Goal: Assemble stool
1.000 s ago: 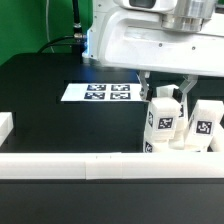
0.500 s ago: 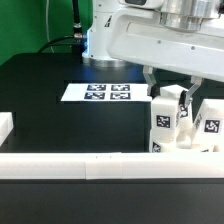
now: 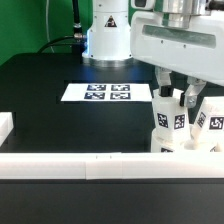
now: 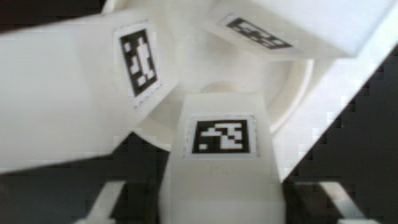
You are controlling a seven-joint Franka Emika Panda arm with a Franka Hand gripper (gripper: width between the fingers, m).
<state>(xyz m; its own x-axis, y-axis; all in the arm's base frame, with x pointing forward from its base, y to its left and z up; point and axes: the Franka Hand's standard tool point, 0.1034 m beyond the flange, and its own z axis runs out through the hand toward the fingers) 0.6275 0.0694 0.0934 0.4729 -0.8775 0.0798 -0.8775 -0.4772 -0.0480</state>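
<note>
The stool [image 3: 180,125] is in parts at the exterior view's right, on the black tabletop [image 3: 50,85], just behind the long white border rail [image 3: 110,163] that runs along the near edge. Three blocky white legs stand upright there, each with a black-and-white square tag: one leg [image 3: 165,118] directly under the arm, another leg [image 3: 212,122] just beside it, further to the right, and a third mostly hidden behind the first. Whether they stand on the round seat or next to it, I cannot tell from this view.

The claw [image 3: 178,100] is low over the first leg, with a finger on each side of it. In the wrist view this leg [image 4: 222,150] lies between the two fingertips [image 4: 107,198], and the jaws seem to be closed on its sides, so the claw is gripping it. Behind it the wrist view shows the curved white rim of the seat [image 4: 320,90] and two more tagged white pieces.

The marker board [image 3: 108,92] lies flat on the tabletop, well apart to the left of the parts. A short white rail piece [image 3: 5,128] is at the left edge.
</note>
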